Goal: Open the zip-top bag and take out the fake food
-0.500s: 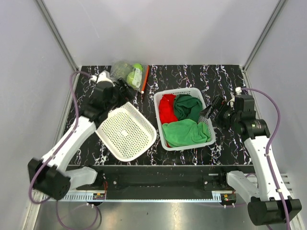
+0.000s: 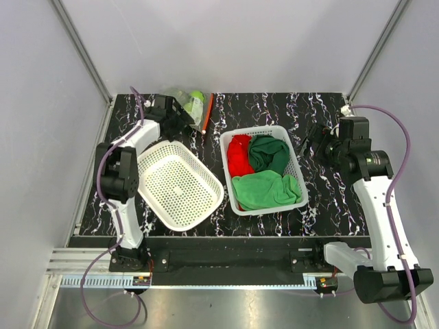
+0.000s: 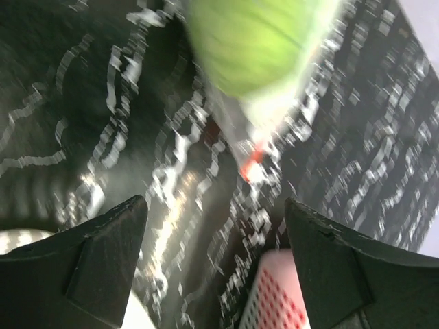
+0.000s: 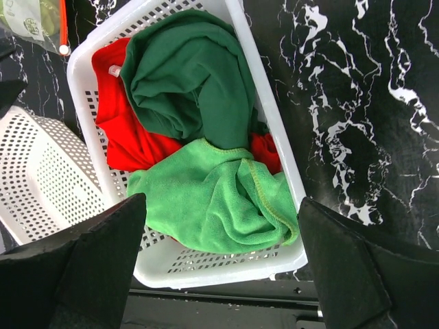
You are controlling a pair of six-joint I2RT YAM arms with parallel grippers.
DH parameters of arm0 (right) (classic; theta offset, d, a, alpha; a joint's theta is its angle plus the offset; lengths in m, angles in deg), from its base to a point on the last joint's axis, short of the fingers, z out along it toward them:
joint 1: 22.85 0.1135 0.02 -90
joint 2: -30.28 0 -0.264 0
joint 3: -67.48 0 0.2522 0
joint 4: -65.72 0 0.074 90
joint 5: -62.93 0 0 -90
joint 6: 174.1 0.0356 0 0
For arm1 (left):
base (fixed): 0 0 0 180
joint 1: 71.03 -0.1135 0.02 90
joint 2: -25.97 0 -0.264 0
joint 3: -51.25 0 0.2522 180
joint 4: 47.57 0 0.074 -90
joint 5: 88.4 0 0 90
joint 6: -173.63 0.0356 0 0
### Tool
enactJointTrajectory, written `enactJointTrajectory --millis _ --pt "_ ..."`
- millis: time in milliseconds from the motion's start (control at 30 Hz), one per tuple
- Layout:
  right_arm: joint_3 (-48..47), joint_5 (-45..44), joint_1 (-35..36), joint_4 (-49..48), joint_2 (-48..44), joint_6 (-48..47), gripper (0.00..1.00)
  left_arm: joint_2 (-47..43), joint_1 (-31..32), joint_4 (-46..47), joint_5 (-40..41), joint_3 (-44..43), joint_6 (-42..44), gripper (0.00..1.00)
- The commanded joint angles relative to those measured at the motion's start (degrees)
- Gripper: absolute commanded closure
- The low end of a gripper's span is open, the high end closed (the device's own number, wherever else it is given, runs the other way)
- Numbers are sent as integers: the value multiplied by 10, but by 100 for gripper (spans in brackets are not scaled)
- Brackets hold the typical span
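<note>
Clear, crinkly plastic, the zip-top bag (image 2: 186, 104) lay at the table's (image 2: 329, 199) far edge near the left corner, with the fake food (image 2: 196, 96) inside. The left gripper (image 2: 180, 120) hovered just beside it, jaws wide and empty. The right gripper (image 2: 306, 142), equally spread and empty, hung by the cloth basket's (image 2: 260, 129) right rim. Nothing pinned the bag down, so a one-sided pinch could slip or drag it off the edge.

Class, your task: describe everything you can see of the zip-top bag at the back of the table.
The zip-top bag is clear, crinkly plastic, lying on the dark marbled table close to the back wall. A red-orange zip strip runs along its right edge. Green toy food shows through the plastic. The left gripper is open right beside it; whether they touch cannot be told.
</note>
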Motion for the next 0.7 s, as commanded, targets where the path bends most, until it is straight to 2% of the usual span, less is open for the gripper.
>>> enactJointTrajectory --millis 0,100,433,567,600,667 --pt "-39 -22 2 3 5 -55 0 55 -23 53 -57 -58 -12 18" --pt "-40 -8 2 2 7 -71 0 86 -29 139 -106 -54 -33 19" --pt "-55 31 1 -4 48 -78 0 150 -29 250 -133 -47 -105 23" --pt "-65 58 1 -8 80 -78 0 166 -27 278 -152 -53 -123 31" --pt "-67 73 0 -12 88 -78 1 167 -27 282 -153 -48 -124 38" --pt "-69 88 2 -28 104 -69 0 166 -27 292 -154 -45 -124 46"
